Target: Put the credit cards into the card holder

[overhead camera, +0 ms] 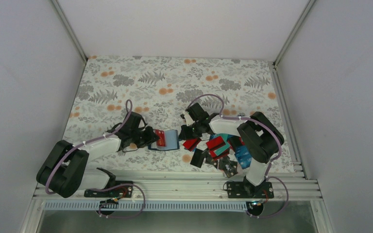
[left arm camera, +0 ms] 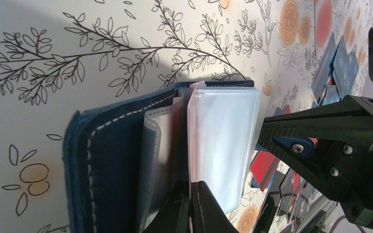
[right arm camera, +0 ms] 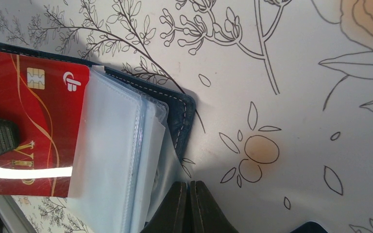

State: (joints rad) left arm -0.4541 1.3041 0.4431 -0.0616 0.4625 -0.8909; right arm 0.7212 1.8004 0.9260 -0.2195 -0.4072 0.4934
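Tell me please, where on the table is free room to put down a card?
The far half of the cloth, up to the back wall, is bare. Crowded: the near strip around the card holder and the card pile.

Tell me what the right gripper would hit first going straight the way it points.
The card holder: its navy edge and clear sleeves lie directly ahead of the shut right gripper, perhaps already touching; depth is unclear.
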